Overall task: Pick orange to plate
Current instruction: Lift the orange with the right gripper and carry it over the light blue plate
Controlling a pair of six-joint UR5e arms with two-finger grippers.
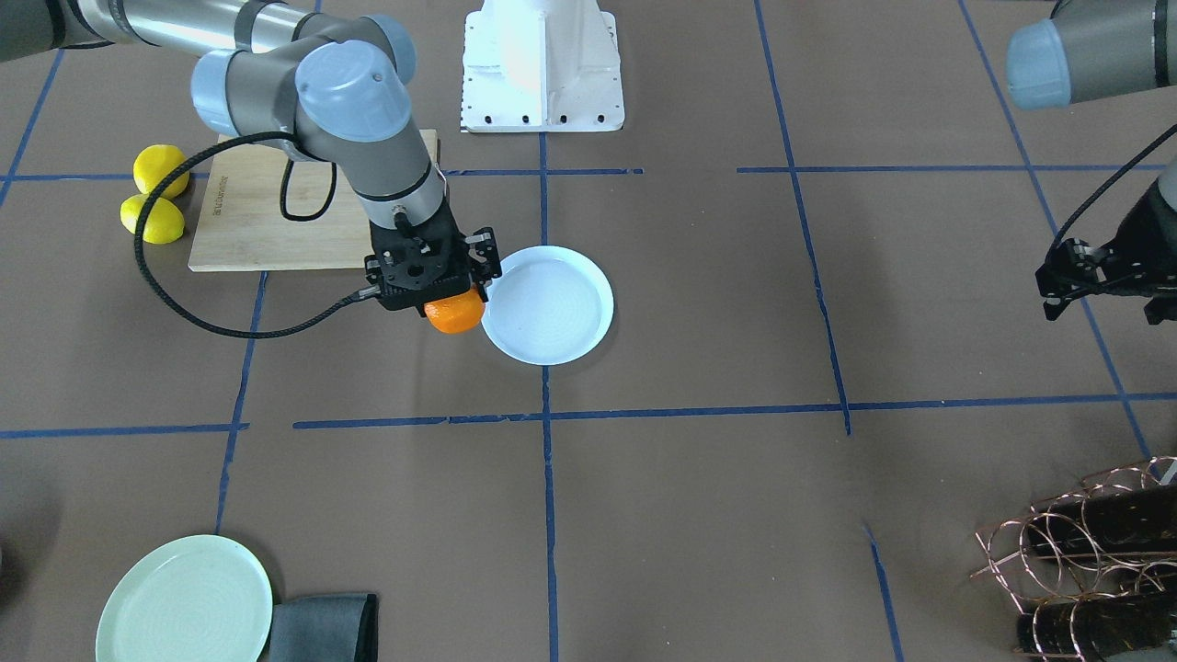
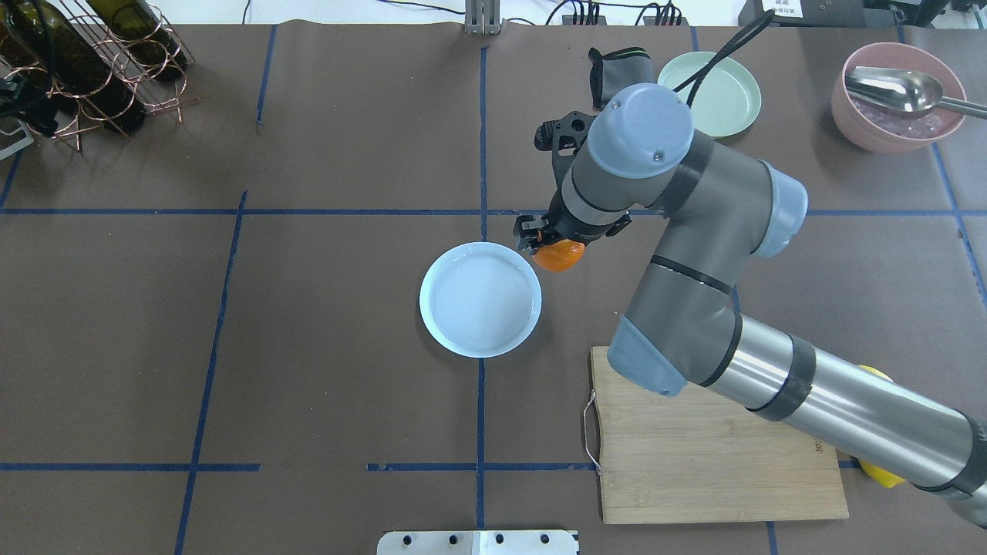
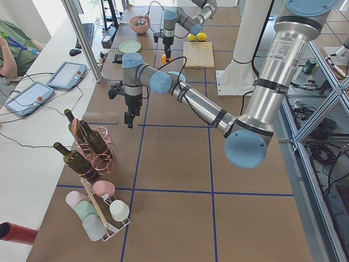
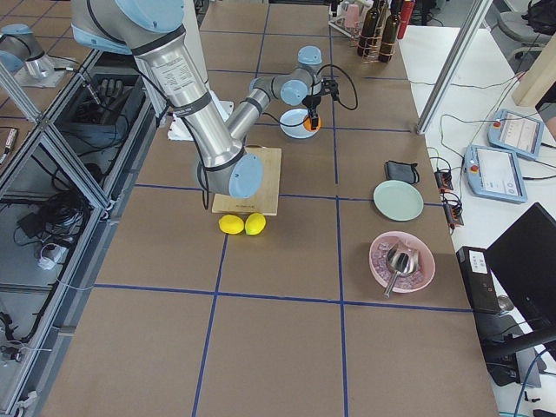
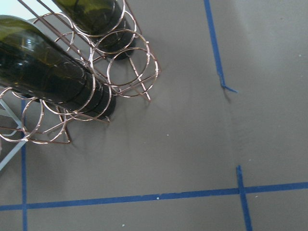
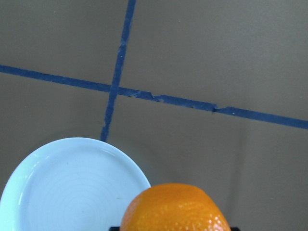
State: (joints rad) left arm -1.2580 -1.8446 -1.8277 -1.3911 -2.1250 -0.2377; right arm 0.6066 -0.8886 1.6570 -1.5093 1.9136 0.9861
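the right gripper (image 1: pixel 449 296) is closed around the small round bright orange (image 1: pixel 455 314), right beside the rim of the round shiny pale blue-white plate (image 1: pixel 549 305), not over it yet. the orange looks light and firm, a bit squashy, and it would roll. holding its fat middle from both sides seems best. the left gripper (image 1: pixel 1067 276) is open, with its fingers wide apart.

Right arm (image 2: pixel 694 293) bent, right tool (image 1: pixel 452 302) pointing down, clamped shut; left arm (image 3: pixel 196 106) bent, left tool (image 3: pixel 129 121) pointing down.
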